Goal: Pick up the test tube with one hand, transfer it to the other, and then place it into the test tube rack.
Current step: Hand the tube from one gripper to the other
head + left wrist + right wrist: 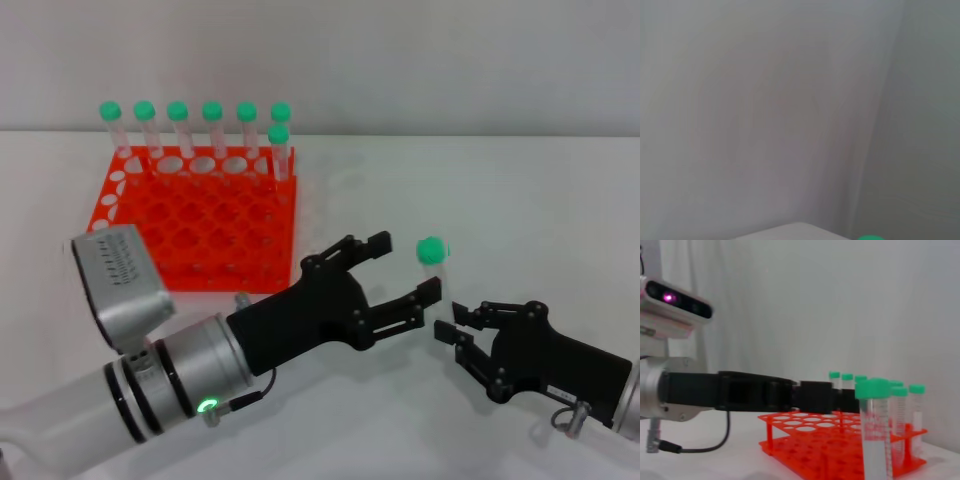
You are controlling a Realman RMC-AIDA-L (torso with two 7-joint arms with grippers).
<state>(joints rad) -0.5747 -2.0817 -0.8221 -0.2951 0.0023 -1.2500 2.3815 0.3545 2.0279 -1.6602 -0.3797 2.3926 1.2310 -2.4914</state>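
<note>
You have the test tube rack (205,225) standing at the far left of the white table (480,190), with seven green-capped tubes (195,128) upright in its back holes; take the rack as your reference.

Your left arm (120,395), the one with the grey vented block (118,285) and the green light (208,406), reaches out from the near left corner, sloping up and away so that it crosses in front of the rack's near edge. The left hand (395,280) lies to the right of the rack's near right corner, fingers spread apart and pointing right, nothing gripped in them.

Your right hand (455,325) comes in low from the right edge, farther from the rack than the left one, its fingers pointing left toward the left hand's fingertips.

The test tube (433,252) stands upright between the two hands, green cap on top, to the right of the rack. Its lower body meets the right hand's fingertips; you cannot tell from the head view whether those fingers are pinched on it. In the right wrist view the same test tube (875,432) rises close to the camera, with the left arm stretched across in front of the rack.
</note>
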